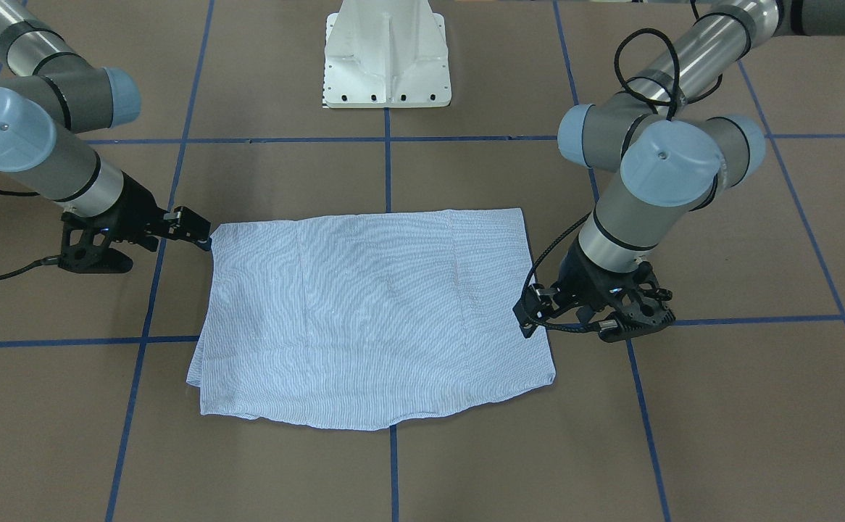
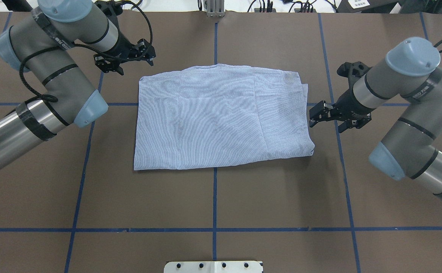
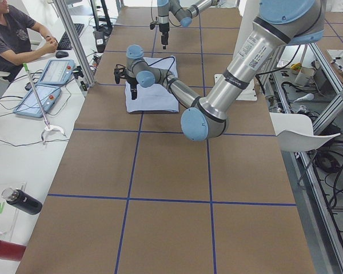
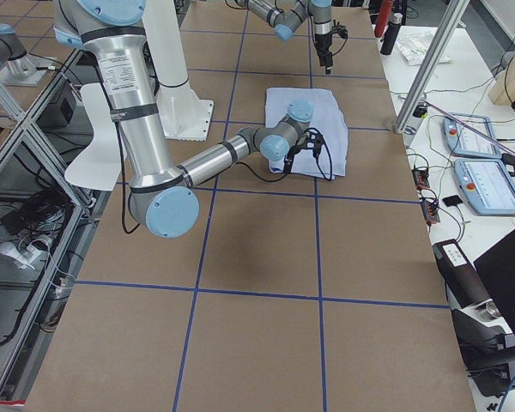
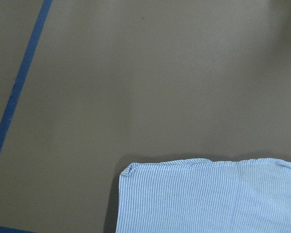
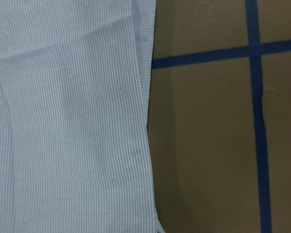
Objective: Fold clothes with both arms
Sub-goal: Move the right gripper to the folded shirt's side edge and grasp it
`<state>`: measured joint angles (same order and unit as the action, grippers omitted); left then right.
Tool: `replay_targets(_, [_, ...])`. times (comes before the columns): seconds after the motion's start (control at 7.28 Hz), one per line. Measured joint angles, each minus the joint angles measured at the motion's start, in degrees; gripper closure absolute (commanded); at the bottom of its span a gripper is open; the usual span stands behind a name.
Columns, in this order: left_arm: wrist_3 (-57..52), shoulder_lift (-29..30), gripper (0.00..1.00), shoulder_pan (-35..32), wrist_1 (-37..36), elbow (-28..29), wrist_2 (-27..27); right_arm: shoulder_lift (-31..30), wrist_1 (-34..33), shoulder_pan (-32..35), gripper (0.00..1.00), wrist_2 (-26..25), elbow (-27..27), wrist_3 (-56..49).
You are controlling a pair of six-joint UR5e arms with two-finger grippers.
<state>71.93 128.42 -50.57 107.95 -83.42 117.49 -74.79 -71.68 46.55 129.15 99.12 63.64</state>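
Note:
The light blue-and-white striped shirt [image 2: 221, 117] lies flat on the brown table, folded into a rectangle [image 1: 372, 319]; collar, buttons and pocket are hidden. My left gripper [image 2: 147, 51] hovers just beyond the shirt's far left corner, jaws apart and empty; it also shows in the front-facing view [image 1: 531, 315]. My right gripper [image 2: 313, 116] is at the shirt's right edge, jaws apart and empty, and also shows in the front-facing view [image 1: 201, 232]. The left wrist view shows a shirt corner [image 5: 208, 199]. The right wrist view shows the shirt's edge [image 6: 63, 121].
The white pedestal base [image 1: 386, 65] stands at the robot's side of the table [image 2: 213, 267]. Blue tape lines [image 2: 215, 178] cross the brown tabletop. An operator [image 3: 11, 34] sits at a side desk with tablets [image 3: 46, 85].

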Motion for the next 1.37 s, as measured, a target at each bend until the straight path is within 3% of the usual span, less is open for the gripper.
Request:
replay_targets(0.27, [0.34,0.06,0.01,0.03,-0.58,-0.62,-0.06,-0.09,0.24,-3.82,0.04,-2.82,-0.3,0.08])
replay_targets(0.41, [0.63,0.05,0.01,0.03,-0.76,-0.87,-0.09,0.2,0.41,-5.03,0.15,-3.37,-0.73,0.07])
replay_targets(0.69, [0.82,-0.03,0.01,0.04,-0.95,-1.26,-0.16,0.5,0.56,-6.38,0.87,-3.7,-1.0,0.01])
replay_targets(0.82, [0.84,-0.1,0.01,0.04,-0.97,-1.41,-0.21,0.56,0.57,-6.56,1.0,-3.72,-0.93,0.0])
replay_targets(1.37, [0.85,-0.45,0.01,-0.1,-1.29,-2.13,-0.43,1.24,0.56,-6.25,1.0,-3.26,-0.25,-0.11])
